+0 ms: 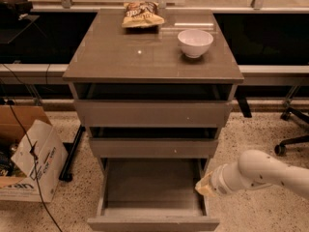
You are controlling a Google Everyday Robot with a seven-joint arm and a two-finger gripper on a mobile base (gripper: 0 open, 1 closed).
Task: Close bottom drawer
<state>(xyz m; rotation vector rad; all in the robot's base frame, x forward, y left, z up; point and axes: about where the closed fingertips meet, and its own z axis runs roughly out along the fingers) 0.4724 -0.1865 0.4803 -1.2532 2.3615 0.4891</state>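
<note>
Low down — claw (204,185) just right of bottom drawer (153,223) — drawer pulled out.

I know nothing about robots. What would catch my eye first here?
Probably the bottom drawer, pulled far out of the cabinet with nothing showing inside. Close beside its right side, low near the floor, is the gripper at the tip of a white arm reaching in from the right. On the cabinet's top sit a white bowl and, farther back, a snack bag.
</note>
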